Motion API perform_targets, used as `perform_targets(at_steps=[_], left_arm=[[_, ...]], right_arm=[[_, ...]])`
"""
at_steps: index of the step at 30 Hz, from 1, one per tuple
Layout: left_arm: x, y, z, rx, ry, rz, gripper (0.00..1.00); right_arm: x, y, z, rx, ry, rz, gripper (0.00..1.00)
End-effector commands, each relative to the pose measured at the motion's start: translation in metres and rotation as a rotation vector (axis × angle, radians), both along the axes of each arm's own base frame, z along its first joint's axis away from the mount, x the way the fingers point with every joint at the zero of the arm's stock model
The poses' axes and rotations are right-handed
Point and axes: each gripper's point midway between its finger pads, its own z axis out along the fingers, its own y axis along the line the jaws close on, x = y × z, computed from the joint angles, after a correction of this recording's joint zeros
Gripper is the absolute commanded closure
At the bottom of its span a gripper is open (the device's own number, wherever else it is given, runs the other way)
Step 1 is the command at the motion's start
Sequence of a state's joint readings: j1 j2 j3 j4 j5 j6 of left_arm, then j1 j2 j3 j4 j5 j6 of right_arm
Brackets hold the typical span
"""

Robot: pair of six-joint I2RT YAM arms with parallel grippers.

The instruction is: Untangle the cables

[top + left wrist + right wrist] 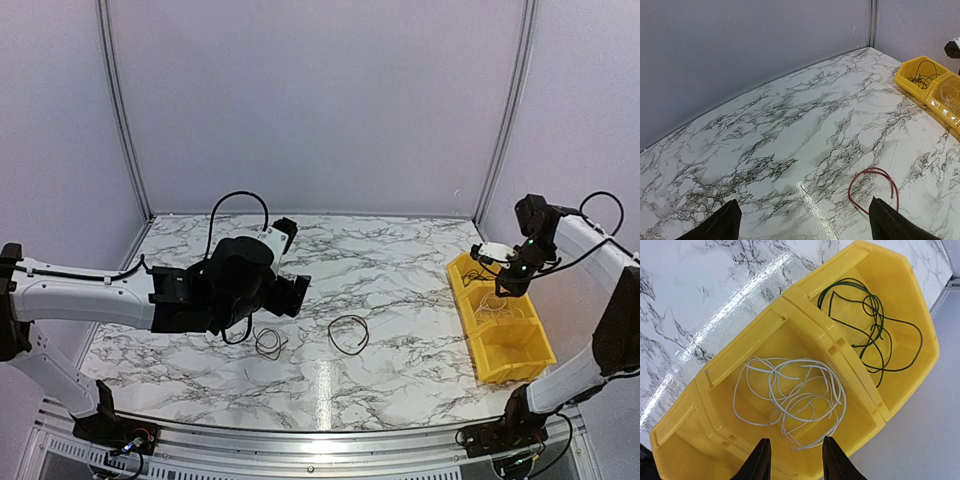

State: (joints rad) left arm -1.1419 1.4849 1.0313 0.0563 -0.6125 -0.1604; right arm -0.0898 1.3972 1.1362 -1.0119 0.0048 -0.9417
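- Top external view: shows the left gripper (293,293) well above the marble table (400,265), left of centre, and the right gripper (508,287) hanging above a row of yellow bins (487,352) at the table's right edge.
- Shows two of the cables loose on the marble: the red wire (348,334), a thin loop near the middle, dark-looking from up here, and a small tangle (268,343) just beside the left gripper, on its near side.
- Left wrist view: shows the left fingers (720,225) spread wide apart, empty, only bare marble in the gap.
- Catches the red wire (872,170) curled in an open loop flat on the table, close by the finger at the right of the picture; cannot tell whether touching.
- Picks up the bins far off at upper right, black wires (921,77) in the farthest one, white-grey wires (951,97) in the next.
- Right wrist view: looks down into the bins past the right fingers (759,460), parted and holding nothing.
- Shows the white-grey wires (790,400) heaped in loose loops in the middle bin, the black wires (875,330) coiled in the end bin beside it.
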Motion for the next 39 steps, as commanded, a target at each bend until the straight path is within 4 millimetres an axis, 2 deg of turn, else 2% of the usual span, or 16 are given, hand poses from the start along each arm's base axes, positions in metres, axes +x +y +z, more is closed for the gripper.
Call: perform_targets(at_steps=[1,2,5,8,12,15,18,21,24,27,31,34,39], left_arm=[[0.0,-0.003,0.01,0.003,-0.015,-0.006,0.09],[-0.001,-0.004,0.009,0.006,-0.01,-0.014,0.09],[-0.002,-0.009,0.006,0.017,0.008,-0.037,0.11],[-0.007,-0.023,-0.002,0.028,0.054,-0.149,0.28],[0.003,-0.023,-0.018,-0.049,0.207,-0.17,0.31],[0.009,-0.029,-0.03,-0.142,0.342,-0.166,0.37],[0.013,-0.035,-0.055,-0.261,0.529,-0.076,0.38],[0.011,-0.039,-0.093,-0.35,0.701,0.039,0.36],[0.004,-0.051,-0.122,-0.409,0.833,0.085,0.37],[0.004,-0.063,-0.134,-0.456,0.879,0.089,0.39],[0.007,-0.074,-0.149,-0.466,0.913,0.09,0.43],[0.001,-0.088,-0.166,-0.46,0.998,0.069,0.48],[-0.005,-0.091,-0.181,-0.455,1.047,0.081,0.56]], right_arm=[[-0.011,0.014,0.038,0.076,-0.031,-0.001,0.63],[-0.009,0.02,0.045,0.102,-0.048,0.002,0.63],[-0.007,0.067,0.065,0.257,-0.109,0.1,0.63],[-0.007,0.126,0.069,0.384,-0.169,0.257,0.64],[-0.004,0.186,0.055,0.547,-0.189,0.384,0.67],[0.0,0.224,0.041,0.637,-0.12,0.425,0.7],[0.003,0.254,0.031,0.675,-0.108,0.466,0.71],[0.008,0.268,0.023,0.701,-0.137,0.465,0.7],[0.008,0.269,0.009,0.71,-0.162,0.462,0.71],[0.009,0.261,0.001,0.664,-0.226,0.463,0.7],[0.003,0.259,0.004,0.677,-0.247,0.467,0.7],[0.004,0.257,0.0,0.659,-0.246,0.463,0.69],[0.007,0.256,-0.001,0.637,-0.261,0.473,0.69]])
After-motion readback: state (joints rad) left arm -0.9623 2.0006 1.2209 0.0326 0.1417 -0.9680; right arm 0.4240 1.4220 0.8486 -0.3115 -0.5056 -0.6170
